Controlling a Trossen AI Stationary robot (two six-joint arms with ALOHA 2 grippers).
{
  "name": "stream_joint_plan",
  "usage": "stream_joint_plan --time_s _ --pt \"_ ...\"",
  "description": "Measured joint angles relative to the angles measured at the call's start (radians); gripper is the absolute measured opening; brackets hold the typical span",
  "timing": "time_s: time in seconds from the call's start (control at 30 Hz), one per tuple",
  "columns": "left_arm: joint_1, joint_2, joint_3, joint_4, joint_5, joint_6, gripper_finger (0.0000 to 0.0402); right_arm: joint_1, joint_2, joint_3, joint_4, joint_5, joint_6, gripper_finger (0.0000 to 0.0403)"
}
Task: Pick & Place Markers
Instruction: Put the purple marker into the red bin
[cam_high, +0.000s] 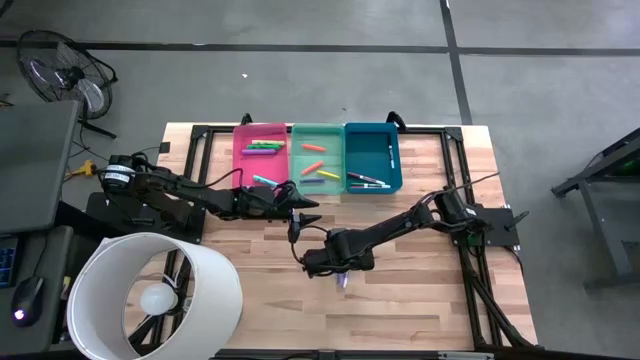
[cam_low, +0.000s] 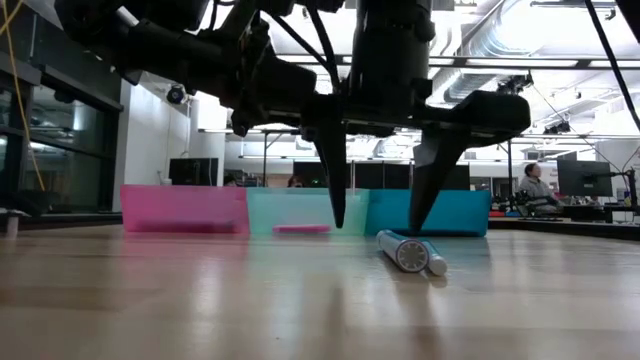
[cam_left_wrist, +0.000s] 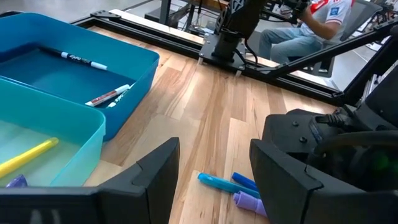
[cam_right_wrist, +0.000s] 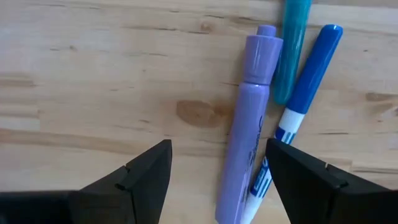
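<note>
Where the overhead camera looks down, a pale wooden plank table (cam_high: 400, 290) stands on a grey floor, with a white lampshade (cam_high: 155, 295) and a fan (cam_high: 60, 70) off to one side. Three rectangular plastic bins sit in a row: pink bin (cam_high: 261, 150), green bin (cam_high: 317, 155), blue bin (cam_high: 373, 155), each with markers inside. The left gripper (cam_high: 305, 210) reaches out level just in front of the green bin; the right gripper (cam_high: 338, 262) points down at the boards, well apart from the bins.

At table height, an office with desks and a seated person (cam_low: 535, 188) lies beyond. The right gripper's two dark fingers (cam_low: 335, 165) hang spread above the wood, holding nothing, a marker end (cam_low: 408, 250) just beside them.

Past the left wrist's fingers (cam_left_wrist: 155, 180), open and empty, lie the blue bin's markers (cam_left_wrist: 84, 60) and loose ones on the wood.

Between the right wrist's open fingers (cam_right_wrist: 140, 177) lies a purple marker (cam_right_wrist: 245, 118), touching a blue-and-white marker (cam_right_wrist: 305, 87) and a teal marker (cam_right_wrist: 291, 43).
</note>
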Motion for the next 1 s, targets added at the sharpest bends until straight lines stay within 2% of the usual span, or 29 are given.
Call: stream_joint_plan --time_s 0.47,0.73,1.0 --pt "0.000 0.000 0.000 -0.027 0.000 0.000 0.0193 0.003 0.027 -0.002 0.035 -0.002 -0.004 0.0250" --pt "0.000 0.000 0.001 -0.043 0.000 -0.001 0.0193 0.023 0.014 -0.099 0.162 -0.034 0.017 0.0250" --pt "0.000 0.000 0.001 -0.041 0.000 -0.002 0.0193 0.038 0.017 -0.108 0.126 -0.037 0.045 0.0249"
